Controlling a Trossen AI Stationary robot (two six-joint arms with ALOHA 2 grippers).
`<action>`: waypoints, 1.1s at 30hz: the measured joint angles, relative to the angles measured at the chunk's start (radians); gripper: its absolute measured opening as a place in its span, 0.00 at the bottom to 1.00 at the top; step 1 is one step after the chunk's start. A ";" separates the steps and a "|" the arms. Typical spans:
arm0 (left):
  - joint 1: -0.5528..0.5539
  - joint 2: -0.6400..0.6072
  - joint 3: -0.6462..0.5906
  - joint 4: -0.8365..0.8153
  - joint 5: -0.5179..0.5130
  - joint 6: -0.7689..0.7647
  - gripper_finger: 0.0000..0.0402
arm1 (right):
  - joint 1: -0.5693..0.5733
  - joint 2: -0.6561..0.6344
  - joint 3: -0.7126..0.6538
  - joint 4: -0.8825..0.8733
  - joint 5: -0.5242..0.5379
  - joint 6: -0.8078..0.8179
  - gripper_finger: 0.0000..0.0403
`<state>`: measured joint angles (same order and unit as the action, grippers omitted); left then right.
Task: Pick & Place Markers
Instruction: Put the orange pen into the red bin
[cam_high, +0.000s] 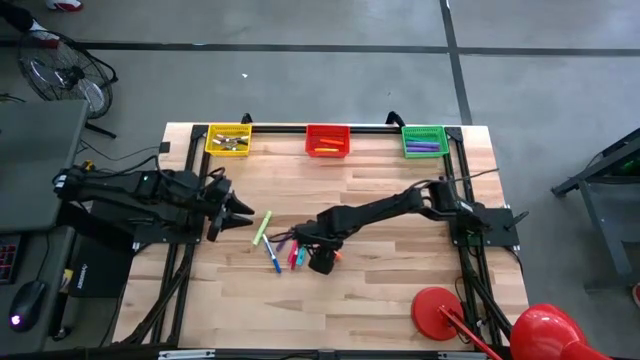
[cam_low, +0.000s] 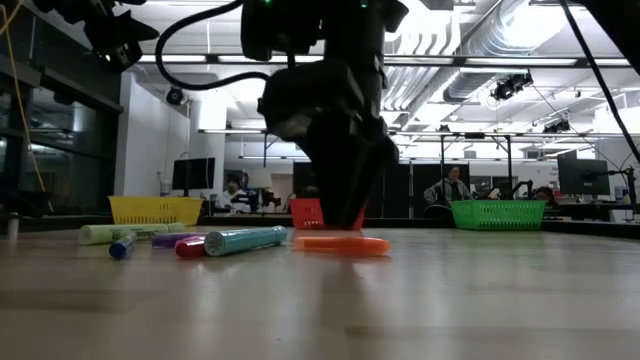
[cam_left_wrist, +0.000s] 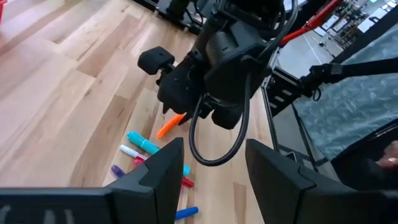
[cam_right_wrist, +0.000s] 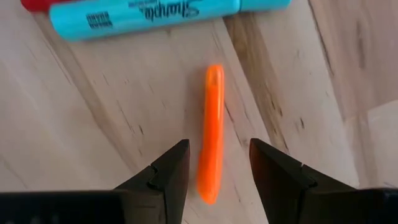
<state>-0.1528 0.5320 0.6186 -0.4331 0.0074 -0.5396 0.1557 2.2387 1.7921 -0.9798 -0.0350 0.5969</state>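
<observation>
At mid-tabletop the right tool hangs open and empty astride the orange marker lying flat beside the teal marker; an off-centre closure could roll it clear.

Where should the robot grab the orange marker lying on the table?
Around its middle, coming straight down from above. The orange marker lies flat on the table, thin and long, clear of the teal marker. The right tool is open, one finger on each long side.
</observation>
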 joint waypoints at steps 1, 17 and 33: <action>-0.001 0.000 0.000 -0.005 0.000 0.000 0.42 | 0.000 0.000 -0.006 0.007 0.002 -0.006 0.39; -0.001 0.000 0.000 -0.041 0.005 -0.007 0.42 | 0.023 0.000 -0.008 0.059 0.112 -0.019 0.39; -0.001 0.000 0.001 -0.043 0.008 -0.008 0.42 | 0.039 -0.013 -0.157 0.180 0.097 0.032 0.39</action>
<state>-0.1538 0.5320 0.6193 -0.4756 0.0154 -0.5473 0.1944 2.2261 1.6351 -0.7994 0.0621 0.6289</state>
